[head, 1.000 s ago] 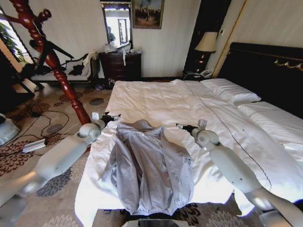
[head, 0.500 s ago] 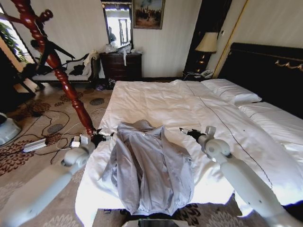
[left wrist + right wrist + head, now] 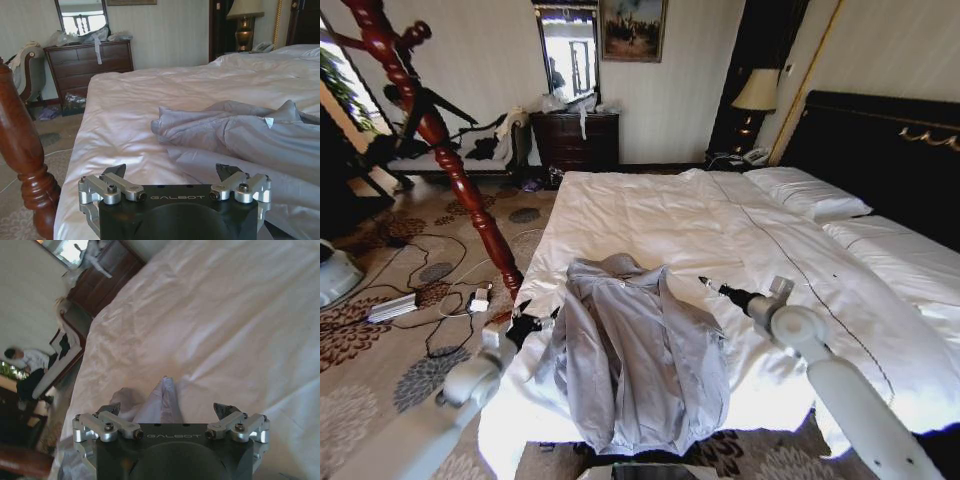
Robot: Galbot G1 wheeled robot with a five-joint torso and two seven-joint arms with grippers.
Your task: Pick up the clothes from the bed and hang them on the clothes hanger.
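The clothes, a light grey shirt [image 3: 632,352], lie spread on the near part of the bed [image 3: 650,215], collar toward the dresser. In the left wrist view the shirt [image 3: 240,137] lies rumpled just ahead, its white label [image 3: 269,122] showing. My left gripper [image 3: 525,323] hovers open at the bed's left edge, beside the shirt's sleeve. My right gripper [image 3: 713,287] stands open over the duvet, right of the shirt's shoulder. A fold of the shirt [image 3: 161,401] lies between its spread fingers, below them. A slim black clothes hanger [image 3: 448,108] hangs on the wooden stand.
A red-brown turned wooden coat stand [image 3: 460,180] leans close to the bed's left edge; its post [image 3: 20,150] is beside my left gripper. Cables and a power strip [image 3: 392,307] lie on the patterned carpet. A dark dresser [image 3: 578,138], lamp [image 3: 756,92] and black headboard [image 3: 880,140] stand beyond.
Both arms have drawn back toward me. The left gripper dropped from beside the collar to the bed's left edge; the right gripper shifted slightly right. The shirt has not moved.
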